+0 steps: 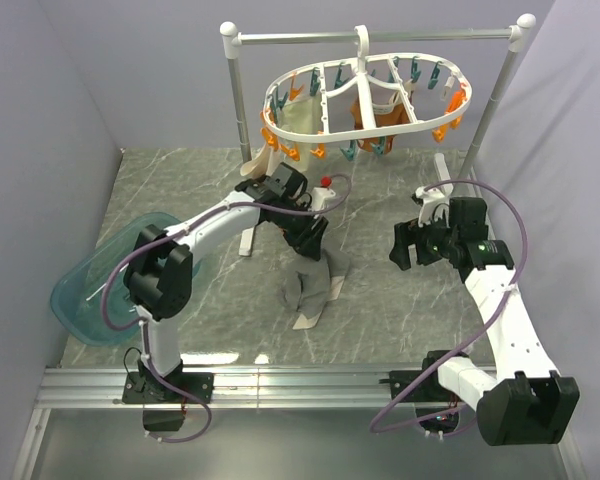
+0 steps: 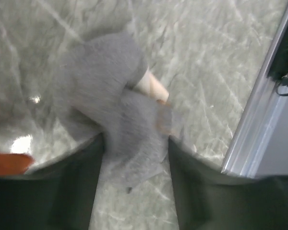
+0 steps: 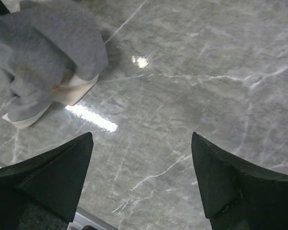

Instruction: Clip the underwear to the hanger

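Below my open left pincer, the underwear (image 1: 315, 282), grey and cream, lies crumpled on the tabletop (image 1: 400, 320), near the middle. From the left wrist, cloth fills the gap between both fingers (image 2: 72, 191), but that pincer isn't closed on it. My right pincer (image 1: 398, 247) hovers just right of the underwear, spread wide and holding nothing. Behind, the hanger (image 1: 361, 62) hangs from a rail (image 1: 430, 36), with other garments (image 1: 302, 115) pegged to it, well apart from the underwear.
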You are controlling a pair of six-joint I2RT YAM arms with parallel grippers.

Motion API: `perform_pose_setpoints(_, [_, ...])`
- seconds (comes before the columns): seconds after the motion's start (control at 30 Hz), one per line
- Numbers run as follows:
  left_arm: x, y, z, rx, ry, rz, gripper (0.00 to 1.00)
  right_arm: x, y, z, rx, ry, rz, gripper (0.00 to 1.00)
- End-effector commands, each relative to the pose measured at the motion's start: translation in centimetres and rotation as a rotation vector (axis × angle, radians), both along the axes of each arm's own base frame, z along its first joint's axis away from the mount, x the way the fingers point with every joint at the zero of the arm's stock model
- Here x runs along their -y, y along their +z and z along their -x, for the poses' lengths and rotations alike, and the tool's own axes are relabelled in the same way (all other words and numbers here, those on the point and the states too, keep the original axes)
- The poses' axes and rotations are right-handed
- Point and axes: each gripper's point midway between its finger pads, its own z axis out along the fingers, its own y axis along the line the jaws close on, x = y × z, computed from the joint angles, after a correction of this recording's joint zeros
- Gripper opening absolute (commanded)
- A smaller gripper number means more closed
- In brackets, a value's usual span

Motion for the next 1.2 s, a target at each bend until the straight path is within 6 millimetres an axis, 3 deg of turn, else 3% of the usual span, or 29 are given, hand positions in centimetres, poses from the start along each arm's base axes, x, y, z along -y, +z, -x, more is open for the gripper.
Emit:
perform_pose_setpoints(0.0, [-2.5,1.5,0.6,0.109,-0.014,-0.049,0.65,-1.0,0.5,0.1,-0.021,0.051,-0.042,0.86])
perform_pose_setpoints(0.03, [-3.2,3.0,1.0,0.161,-0.009,-0.031,0.66,-1.5,-0.6,0.3,-0.062,0.067,-0.07,0.83])
perform_pose_setpoints(0.07, [-4.6,1.5,2.1,0.142,-0.011,-0.065,0.66,-1.9,-1.1,0.4,-0.087,0.063,-0.085,0.81])
perform_pose_setpoints(0.1, [-5.3,1.5,2.8,0.163,-0.034,-0.069,0.67,-2.1,-1.5,0.1,-0.093,0.065,-0.089,0.77])
perform_pose_setpoints(0.13, [-5.9,3.0,3.5,0.211,-0.04,-0.044,0.66,-2.4,-2.5,0.1,-0.13,0.065,-0.093,0.74])
perform_pose_setpoints(0.17, [-6.9,1.8,4.9,0.196,-0.058,-0.054,0.67,-2.9,-2.8,0.0,-0.148,0.063,-0.103,0.72])
perform_pose_setpoints(0.23, [-8.0,2.1,7.5,0.244,-0.14,-0.008,0.67,-3.5,-3.4,-0.6,-0.183,0.067,-0.125,0.67])
perform_pose_setpoints(0.33, [-8.8,2.6,9.1,0.354,-0.226,0.036,0.68,-5.3,-4.1,-1.1,-0.243,0.099,-0.187,0.62])
perform_pose_setpoints(0.37, [-9.2,1.6,9.9,0.357,-0.256,0.027,0.69,-6.0,-4.1,-1.1,-0.263,0.114,-0.217,0.62])
perform_pose_setpoints(0.43, [-9.4,1.6,10.9,0.418,-0.35,0.052,0.69,-7.3,-5.2,-1.5,-0.31,0.14,-0.231,0.59])
perform_pose_setpoints(0.53, [-8.1,2.3,12.1,0.546,-0.491,0.105,0.7,-9.1,-6.8,-1.7,-0.378,0.173,-0.251,0.57])
perform_pose_setpoints(0.57, [-7.5,1.9,13.2,0.577,-0.557,0.11,0.7,-9.6,-7.3,-1.7,-0.399,0.174,-0.257,0.57])
perform_pose_setpoints(0.8, [-3.9,-0.4,15.3,0.993,-0.958,0.079,0.69,-11.0,-11.8,-3.6,-0.481,0.157,-0.23,0.55])
perform_pose_setpoints(0.97, [-2.2,-2.8,16.3,1.095,-1.211,0.038,0.67,-12.2,-12.6,-4.1,-0.49,0.17,-0.251,0.54])
perform_pose_setpoints(1.1, [-1.2,-5.0,15.5,1.15,-1.345,-0.033,0.66,-13.3,-13.1,-4.4,-0.5,0.2,-0.251,0.54])
perform_pose_setpoints(1.17, [-0.4,-5.1,15.3,1.188,-1.396,-0.05,0.66,-13.8,-13.2,-4.3,-0.526,0.186,-0.271,0.54])
